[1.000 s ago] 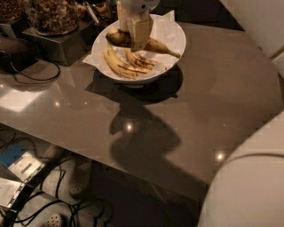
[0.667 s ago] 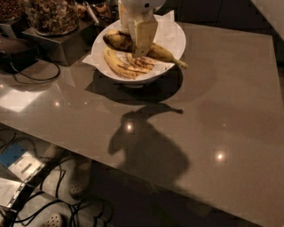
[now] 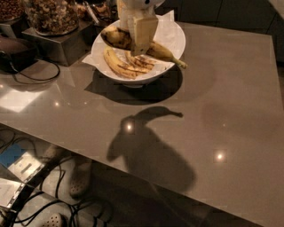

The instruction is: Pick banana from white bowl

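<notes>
The white bowl stands near the back of the grey table, lined with crumpled white paper. My gripper comes down from above over the bowl's middle, its cream fingers shut on the banana. The banana is held across the bowl, tilted. Its dark bruised end points left, and its thin stem sticks out past the right rim. Two other bananas lie in the bowl below it: a clean yellow curved one and a shorter streaked one.
A glass jar of nuts sits on a metal box left of the bowl. A black cable loops on the table by a dark object. The table's front edge runs diagonally, with cables and shoes on the floor below.
The banana has come up from the bowl's paper in the gripper, and its stem now reaches past the right rim. Its shadow stretches out on the table. The white arm part at the right has left view.
</notes>
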